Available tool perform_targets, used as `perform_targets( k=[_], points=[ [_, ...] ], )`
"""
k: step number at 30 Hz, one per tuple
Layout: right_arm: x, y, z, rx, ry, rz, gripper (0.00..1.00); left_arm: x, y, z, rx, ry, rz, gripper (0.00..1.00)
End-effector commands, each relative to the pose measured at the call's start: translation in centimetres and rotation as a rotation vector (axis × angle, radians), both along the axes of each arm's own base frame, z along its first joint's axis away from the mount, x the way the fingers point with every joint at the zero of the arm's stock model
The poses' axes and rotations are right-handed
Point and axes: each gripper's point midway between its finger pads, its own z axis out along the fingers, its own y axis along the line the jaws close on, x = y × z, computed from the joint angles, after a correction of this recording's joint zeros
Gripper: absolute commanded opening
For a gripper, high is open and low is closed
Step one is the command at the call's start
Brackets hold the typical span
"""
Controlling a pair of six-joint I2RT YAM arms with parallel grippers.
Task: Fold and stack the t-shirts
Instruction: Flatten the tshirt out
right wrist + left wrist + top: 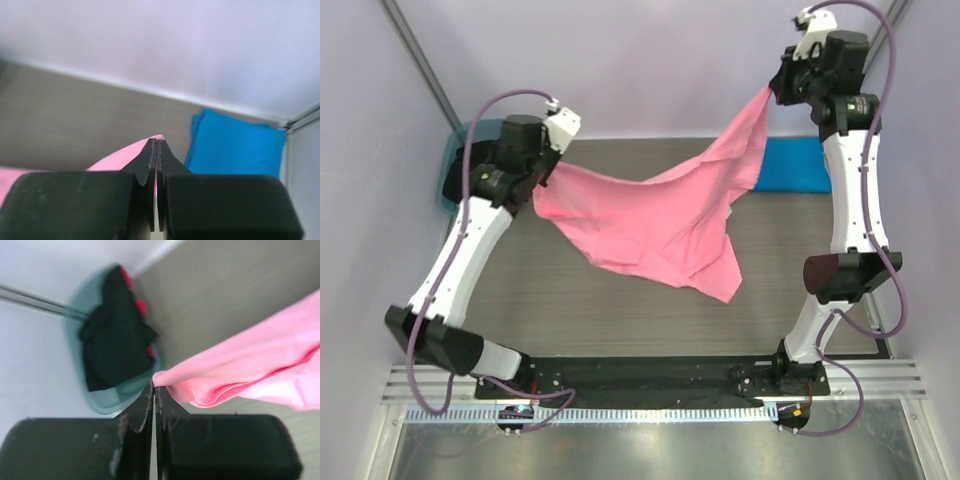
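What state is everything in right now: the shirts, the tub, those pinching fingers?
Pink shirt: unfolded, held up between both arms.
Blue shirt: folded, lying on the table.
Tub: holding dark cloth.
Left fingers: shut on pink shirt.
Right fingers: shut on pink shirt.

Top view: bright, even, diffuse light is filling the frame. The pink t-shirt is casting only a faint, soft shadow on the desk, and detail is showing sharp.

Left wrist view: the left tool at 6 o'clock is rendering dark and blurred. The teal tub at 9 o'clock is going soft.

Right wrist view: everything is reading soft. The wall at 12 o'clock is washing out pale, and the right tool is showing near-black.
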Motion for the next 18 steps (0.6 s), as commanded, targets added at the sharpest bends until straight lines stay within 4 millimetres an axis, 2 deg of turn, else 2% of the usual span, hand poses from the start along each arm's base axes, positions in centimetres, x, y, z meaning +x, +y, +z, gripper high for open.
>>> perform_targets(
  k=[1,2,3,5,6,7,9,10,12,13,15,16,18],
  points=[
    [-2.4,-2.1,10.0,0.058,-0.255,-0.148,0.01,-1.9,2.6,10.6,-0.034,-0.303,0.043,0.00],
    [-3.0,-2.4,11.6,0.060,-0.301,-0.162,0.01,-2.4,3.3,11.8,-0.037,-0.335,0.055,0.00],
    [-4.7,-2.6,13.8,0.060,-0.355,-0.172,0.01,-3.6,3.9,14.2,-0.055,-0.401,0.063,0.00],
    [-6.3,-2.9,15.9,0.047,-0.419,-0.175,0.01,-4.8,4.5,15.9,-0.056,-0.453,0.068,0.00],
    [-8.1,-3.3,17.6,0.045,-0.463,-0.193,0.01,-6.0,4.9,17.3,-0.071,-0.491,0.072,0.00],
    [-9.2,-3.4,18.4,0.047,-0.484,-0.200,0.01,-6.7,5.1,17.9,-0.085,-0.508,0.075,0.00],
    [-10.8,-3.6,19.0,0.034,-0.502,-0.206,0.01,-8.0,5.5,18.4,-0.104,-0.515,0.081,0.00],
    [-13.7,-3.7,20.8,0.031,-0.553,-0.205,0.01,-9.4,5.8,19.1,-0.118,-0.539,0.080,0.00],
    [-16.0,-3.8,21.3,-0.004,-0.578,-0.200,0.01,-11.0,6.0,19.2,-0.130,-0.539,0.064,0.00],
    [-19.0,-4.1,22.8,-0.011,-0.630,-0.210,0.01,-11.6,6.1,19.3,-0.135,-0.544,0.059,0.00],
    [-21.8,-4.4,23.7,-0.042,-0.673,-0.218,0.01,-13.8,6.5,19.4,-0.138,-0.554,0.031,0.00],
    [-24.9,-4.5,25.1,-0.044,-0.729,-0.221,0.01,-15.1,6.8,19.5,-0.144,-0.570,0.025,0.00],
    [-27.4,-4.5,25.9,-0.067,-0.768,-0.218,0.01,-16.4,6.9,19.6,-0.151,-0.579,0.005,0.00]
  ],
)
